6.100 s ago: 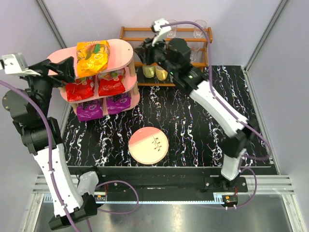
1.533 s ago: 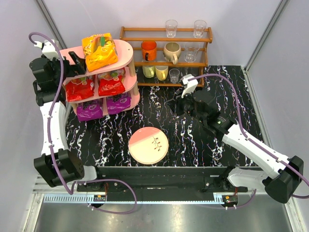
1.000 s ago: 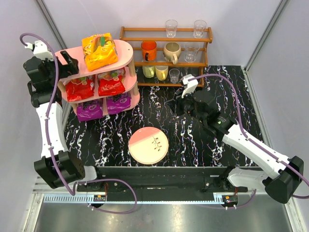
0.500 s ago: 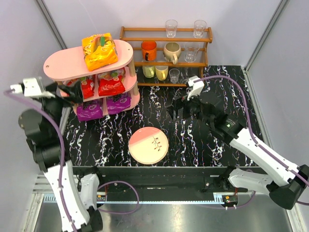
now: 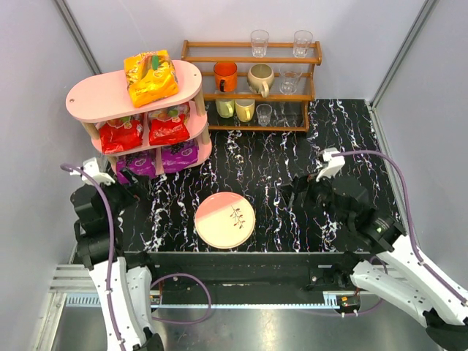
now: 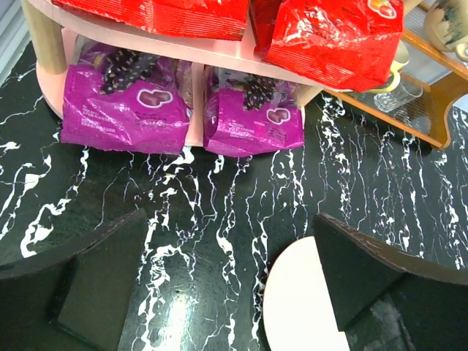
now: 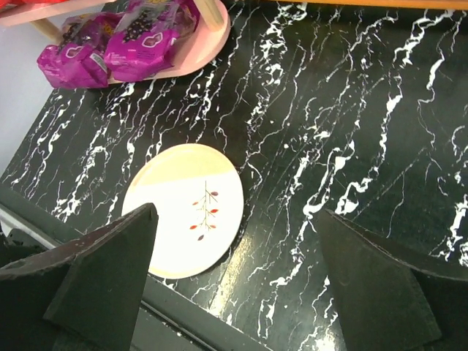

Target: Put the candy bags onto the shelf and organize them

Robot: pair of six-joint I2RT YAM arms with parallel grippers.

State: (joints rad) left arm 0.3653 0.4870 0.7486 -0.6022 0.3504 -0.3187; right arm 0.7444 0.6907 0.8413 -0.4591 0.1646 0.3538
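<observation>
All five bags look already placed on the pink three-tier shelf with pale wooden posts (image 5: 91, 99). The glossy orange-yellow candy bag (image 5: 150, 77) lies on the top board, toward its right end and a little turned. The left red candy bag (image 5: 121, 135) and the right red candy bag (image 5: 170, 126) are side by side on the middle board. The left purple candy bag (image 6: 121, 106) and the right purple candy bag (image 6: 252, 117) are on the bottom board.

A round pink-and-cream plate (image 5: 225, 220) lies on the black white-veined table (image 5: 292, 146), apart from the shelf.

The left fingers (image 5: 126, 192) and the right fingers (image 5: 295, 191) are spread wide and hold nothing, well above the table, the left ones close to the shelf.

I judge the placing step finished. If any move is left, it is only to straighten the orange-yellow bag, which calls for a gentle grasp at its edge without pushing the shelf.
</observation>
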